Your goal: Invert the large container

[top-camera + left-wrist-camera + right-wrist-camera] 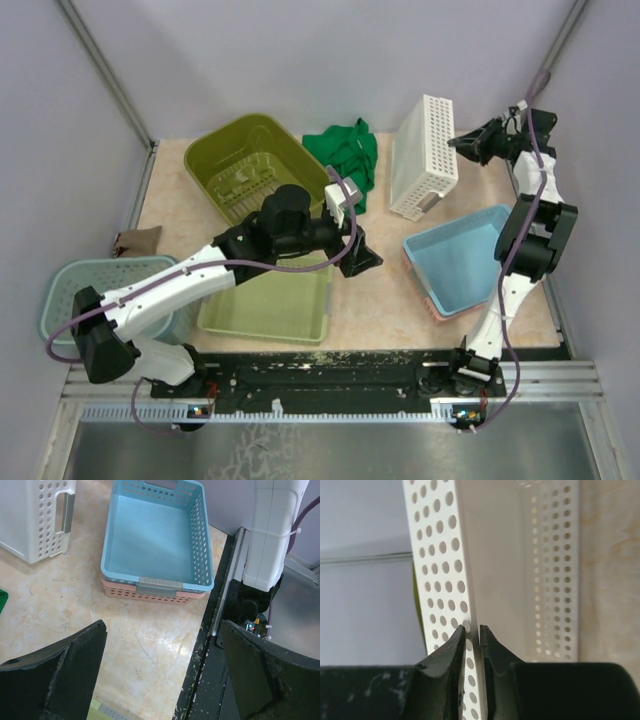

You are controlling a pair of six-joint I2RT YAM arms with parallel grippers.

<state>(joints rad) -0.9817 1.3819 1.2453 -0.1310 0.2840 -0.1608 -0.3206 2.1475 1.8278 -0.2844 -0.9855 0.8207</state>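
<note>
Standing on its side near the far right corner of the worktop, the large white perforated plastic basket [425, 160] seems light and stiff, and the right gripper [458, 143] pinches its thin upper wall, a sensible hold.

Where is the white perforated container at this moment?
In the top view the white container stands on its side at far right, between the green cloth and the right gripper pinching its wall.
</note>
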